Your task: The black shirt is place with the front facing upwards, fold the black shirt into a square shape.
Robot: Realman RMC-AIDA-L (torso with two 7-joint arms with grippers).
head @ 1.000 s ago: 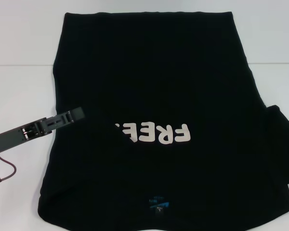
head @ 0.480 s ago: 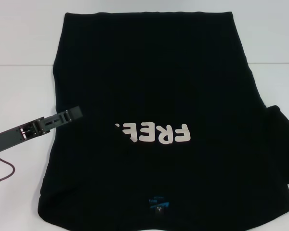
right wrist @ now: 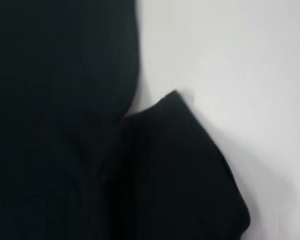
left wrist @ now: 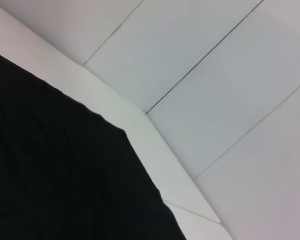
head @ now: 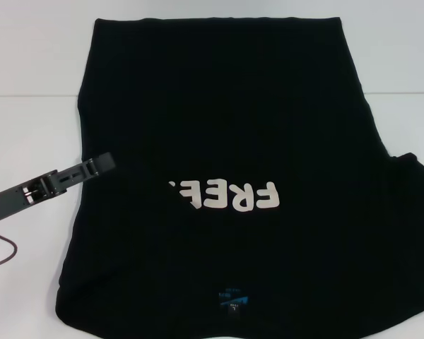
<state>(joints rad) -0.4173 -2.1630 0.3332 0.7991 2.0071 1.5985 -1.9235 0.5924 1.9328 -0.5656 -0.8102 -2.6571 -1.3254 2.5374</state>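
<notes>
Head view: left end effector point(head: 102, 163), grip state unclear, reaches the black shirt point(head: 226, 127) spread across the white desk point(head: 28, 134).

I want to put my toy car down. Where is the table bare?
Bare white table lies beside the large black cloth shirt's left edge, beyond the left gripper, and off the shirt's far right edge. The middle is crowded: shirt covers it.

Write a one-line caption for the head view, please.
Left gripper at the left edge of the large black cloth T-shirt lying on the white table.
</notes>
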